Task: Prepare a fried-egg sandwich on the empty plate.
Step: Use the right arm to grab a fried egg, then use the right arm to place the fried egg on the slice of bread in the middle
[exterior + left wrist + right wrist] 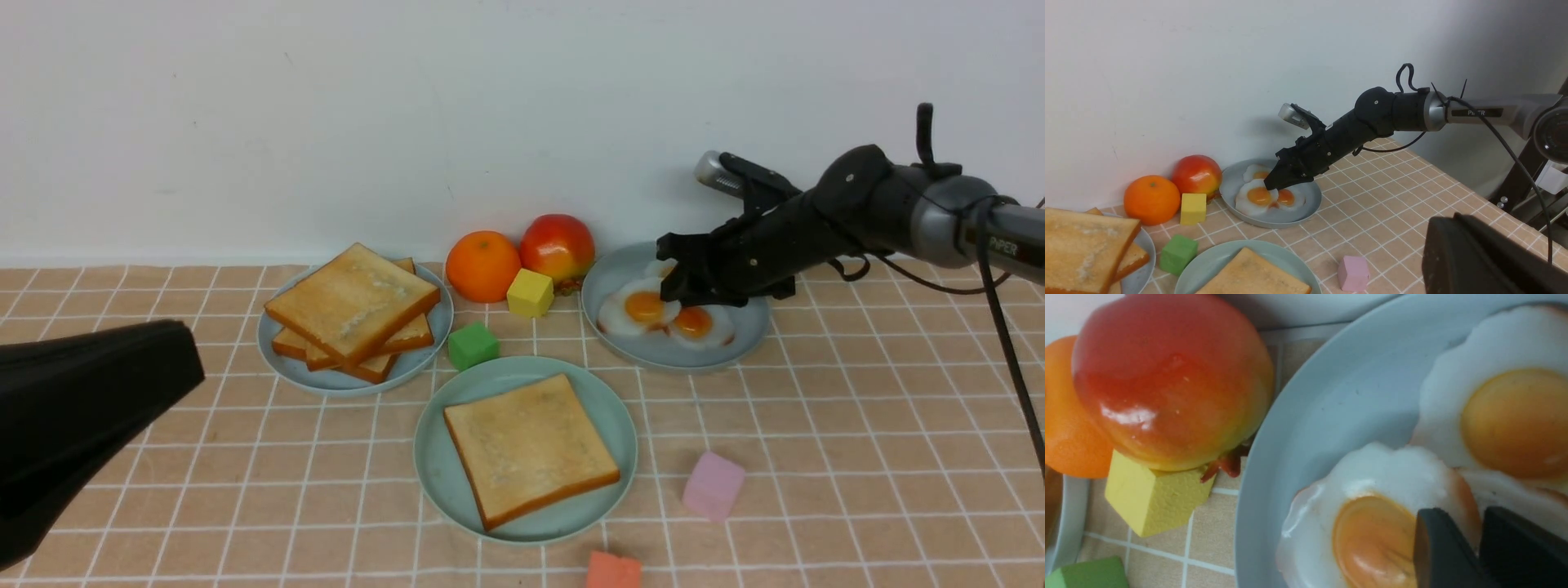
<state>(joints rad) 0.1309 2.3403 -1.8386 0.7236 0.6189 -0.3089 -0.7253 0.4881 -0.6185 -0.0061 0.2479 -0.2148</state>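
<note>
One checked counter [857, 457] carries everything; the left end effector [90, 408], a dark mass at the near left edge, hangs clear of the work, and I cannot tell whether it is open; the right end effector [673, 286] reaches low over the far blue-grey plate [739, 343], fingers drawn almost together, seemingly pinching a thin rim; the mint-green plate [433, 474] sits nearest, probably within both arms' reach, holding one toast slice [529, 447] as the sandwich base; the fried egg [637, 310], the filling, lies flat between those fingers.
</note>
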